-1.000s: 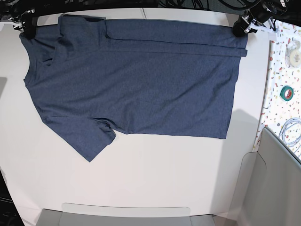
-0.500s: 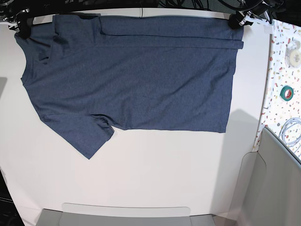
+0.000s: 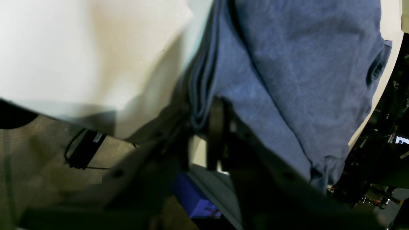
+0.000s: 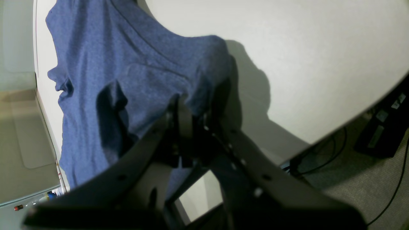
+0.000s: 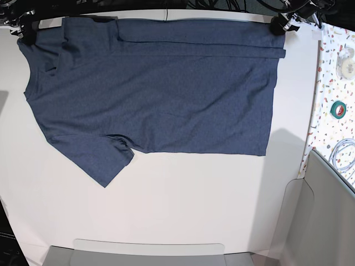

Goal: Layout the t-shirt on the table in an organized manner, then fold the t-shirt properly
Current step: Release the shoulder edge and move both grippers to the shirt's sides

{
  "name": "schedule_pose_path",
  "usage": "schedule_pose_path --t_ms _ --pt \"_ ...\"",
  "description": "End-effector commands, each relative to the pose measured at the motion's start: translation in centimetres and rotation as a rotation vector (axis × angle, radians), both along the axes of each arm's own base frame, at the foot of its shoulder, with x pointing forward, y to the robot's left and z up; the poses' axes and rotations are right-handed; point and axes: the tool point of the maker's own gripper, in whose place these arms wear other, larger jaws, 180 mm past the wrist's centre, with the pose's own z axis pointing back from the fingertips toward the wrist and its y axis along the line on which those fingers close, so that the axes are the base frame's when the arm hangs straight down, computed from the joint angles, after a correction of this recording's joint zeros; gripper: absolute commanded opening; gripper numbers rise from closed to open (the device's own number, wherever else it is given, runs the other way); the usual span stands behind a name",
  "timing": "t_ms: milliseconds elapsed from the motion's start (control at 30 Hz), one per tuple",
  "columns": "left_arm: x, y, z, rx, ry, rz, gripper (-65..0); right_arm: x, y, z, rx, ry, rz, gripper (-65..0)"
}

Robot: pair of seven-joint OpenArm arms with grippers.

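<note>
T-shirt (image 5: pixel 161 88) lies spread flat on the white tabletop (image 5: pixel 183 205), taking up the far half. Hem side is at scene right, collar and sleeves at scene left. The near sleeve (image 5: pixel 100 160) sticks out toward the near edge. A fold band runs along the far edge of the cloth. No lettering visible from above.

Right gripper (image 5: pixel 26 30) sits at the far-left corner of the shirt. Right wrist view: gripper (image 4: pixel 191 111) clenched on a bunched-up bit of shirt cloth, fabric puckered up between the fingers, the rest draping onto the tabletop.

Left gripper (image 5: pixel 280 25) is at the far-right corner, on the hem edge. Left wrist view is blurred: gripper (image 3: pixel 204 134) has a finger (image 3: pixel 217 134) right against the stacked hem layers, with a sliver of pale gap beside it. Can't tell whether it is clamping the cloth or has let go.

Off the tabletop at scene right: speckled surface (image 5: pixel 333 83) carrying a green tape roll (image 5: pixel 339 109), a white tape roll (image 5: pixel 348 66) and a coiled white cable (image 5: pixel 344 155).
</note>
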Motion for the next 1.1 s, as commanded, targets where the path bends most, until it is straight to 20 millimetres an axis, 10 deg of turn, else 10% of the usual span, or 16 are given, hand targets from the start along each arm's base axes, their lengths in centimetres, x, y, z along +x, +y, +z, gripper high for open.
schedule_pose_path --t_ms 0,433,733,867,1067 --pt "-0.5 0.9 0.2 0.035 0.016 0.0 -52.3 0.2 -1.2 1.3 -0.044 -0.025 -0.009 -65.0" --pt "0.5 2.7 2.1 0.104 -0.035 0.015 -49.9 0.8 -1.3 2.3 -0.028 -0.021 0.045 -41.1" --pt "3.9 7.3 5.3 0.226 -0.136 0.04 -49.9 1.4 -6.8 9.1 -0.254 -0.107 -0.021 -41.0" --pt "7.5 8.1 7.1 0.264 -0.219 -0.002 -49.9 4.0 -8.6 10.9 -0.338 -0.11 -0.007 -41.0" --pt "13.9 7.3 10.2 0.325 -0.322 -0.192 -49.9 14.3 -7.0 13.2 -0.485 -0.087 0.216 -41.0"
